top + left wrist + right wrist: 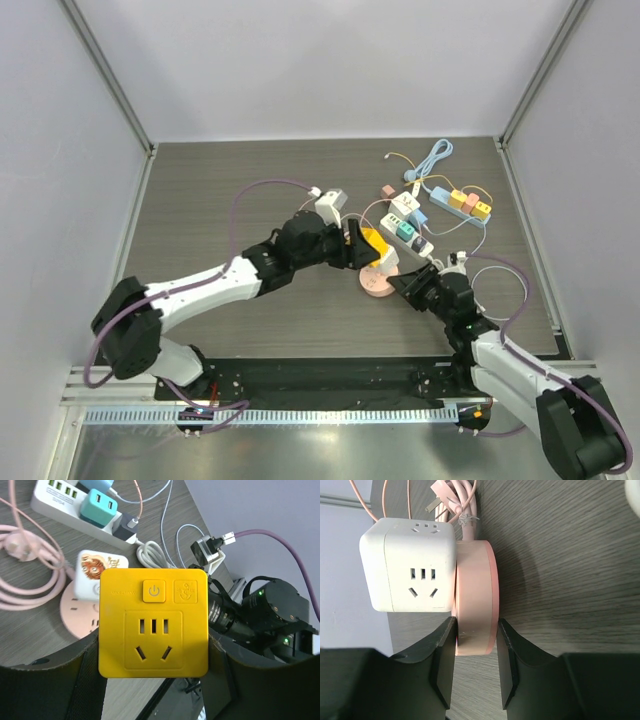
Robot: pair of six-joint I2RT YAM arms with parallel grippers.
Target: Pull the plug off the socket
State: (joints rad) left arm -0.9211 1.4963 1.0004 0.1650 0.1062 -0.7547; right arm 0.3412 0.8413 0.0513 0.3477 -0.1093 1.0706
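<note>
Yellow plug (153, 622) — held clear, pink socket (476, 605) edges pinched

The yellow plug cube (153, 622), square-faced with a power button and one outlet, is held upright in the left end effector (153, 655) near the bench's middle. Just beside it, toward the near edge, the pink round socket (476, 600) is clamped by the right end effector (476, 650), a white cube adapter (407, 565) seated on its face.

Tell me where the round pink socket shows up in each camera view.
Top external: round pink socket, just right of centre.
Left wrist: socket middle left, partly behind the yellow adapter.
Right wrist: socket centre, edge-on, clamped in the right pincer.
Shared landmark: the white cube adapter plugged into it.
</note>
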